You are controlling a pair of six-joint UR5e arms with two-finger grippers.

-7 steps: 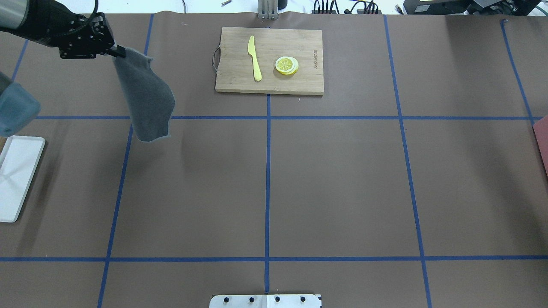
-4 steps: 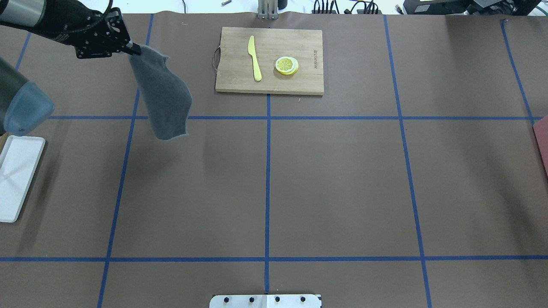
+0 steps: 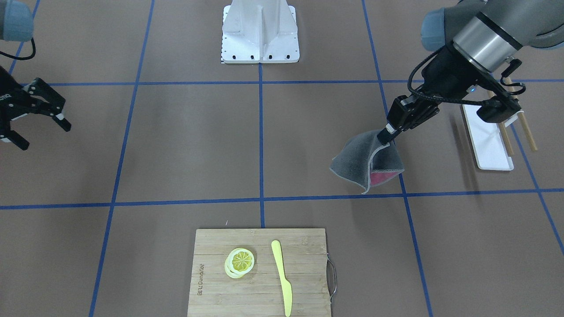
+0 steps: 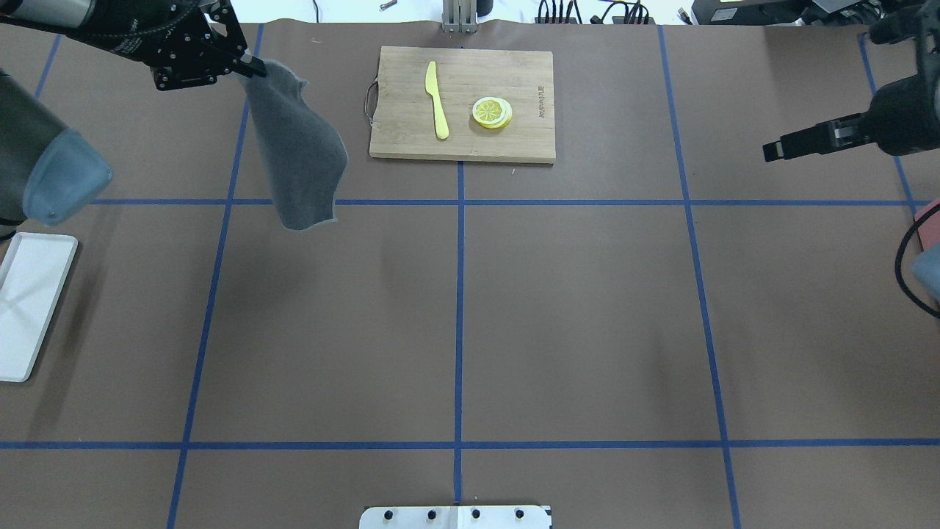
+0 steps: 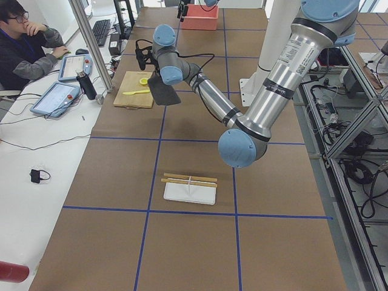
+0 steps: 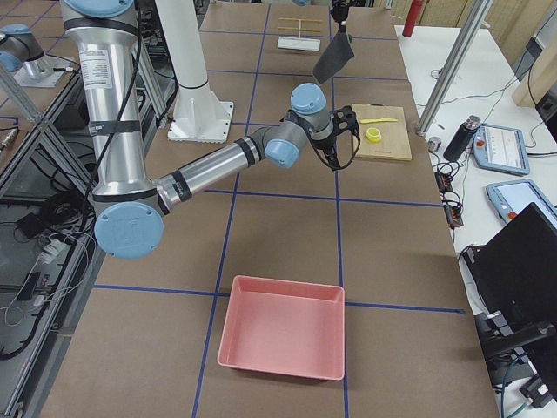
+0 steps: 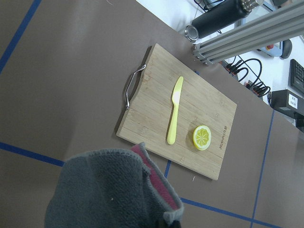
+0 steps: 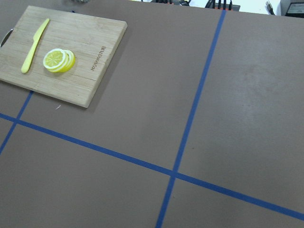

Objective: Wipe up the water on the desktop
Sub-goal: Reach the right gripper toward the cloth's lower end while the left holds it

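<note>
The desktop (image 4: 573,316) is a brown surface with a blue tape grid; I see no water on it. My left gripper (image 4: 253,67) is shut on one corner of a grey cloth (image 4: 297,158), which hangs in the air over the far left of the desktop, left of the cutting board. In the front view the left gripper (image 3: 387,132) holds the cloth (image 3: 359,163), whose pink underside shows. The cloth (image 7: 109,190) fills the bottom of the left wrist view. My right gripper (image 3: 44,134) is open and empty above the desktop's right side.
A bamboo cutting board (image 4: 463,103) at the far middle carries a yellow knife (image 4: 437,99) and lemon slices (image 4: 492,112). A white tray (image 4: 26,301) lies at the left edge. A pink bin (image 6: 280,335) stands at the right end.
My left gripper has carried the hanging cloth to the right and farther back, toward the cutting board. My right arm has come into the overhead view at the right edge.
</note>
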